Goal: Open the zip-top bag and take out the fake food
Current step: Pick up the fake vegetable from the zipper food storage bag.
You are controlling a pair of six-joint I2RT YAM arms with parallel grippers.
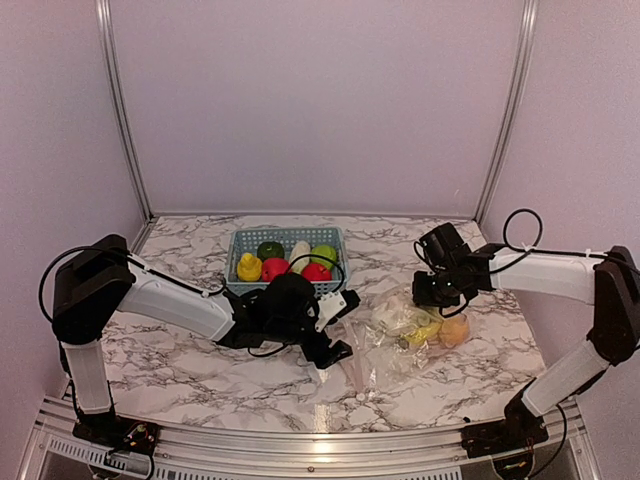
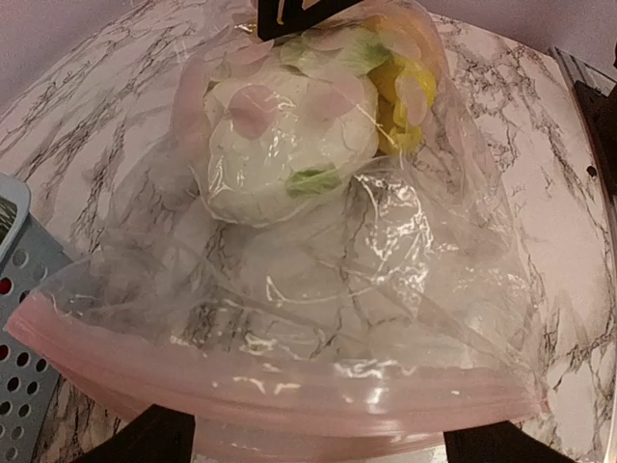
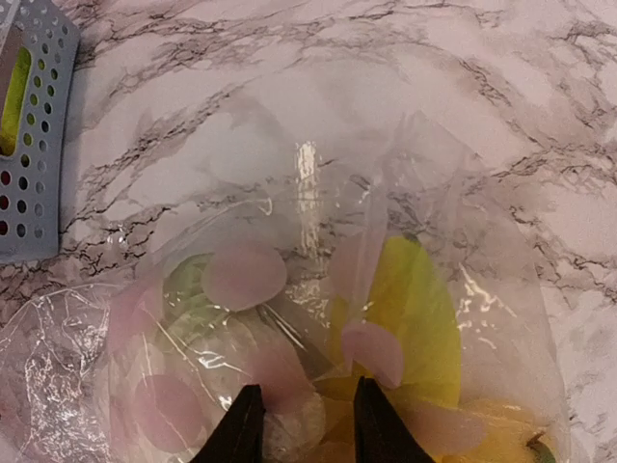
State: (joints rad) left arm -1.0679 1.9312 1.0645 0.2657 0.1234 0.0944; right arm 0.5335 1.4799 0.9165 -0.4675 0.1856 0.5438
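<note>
The clear zip-top bag [image 1: 395, 345] lies on the marble right of centre. It holds a white cauliflower [image 2: 280, 145], a yellow fruit [image 3: 424, 309] and some green. An orange [image 1: 454, 330] sits at its right end. My left gripper [image 1: 343, 328] is open at the bag's near-left end. The pink zipper strip [image 2: 289, 386] lies across the wide gap between its fingers [image 2: 154, 439]. My right gripper [image 1: 432, 295] is at the bag's far end, its jaws partly open, and the bag rises toward it.
A light blue slotted basket [image 1: 285, 234] stands behind the left gripper, holding several toy fruits in yellow, red, green and white. Its corner shows in the left wrist view [image 2: 19, 280] and the right wrist view [image 3: 39, 174]. Purple walls enclose the table.
</note>
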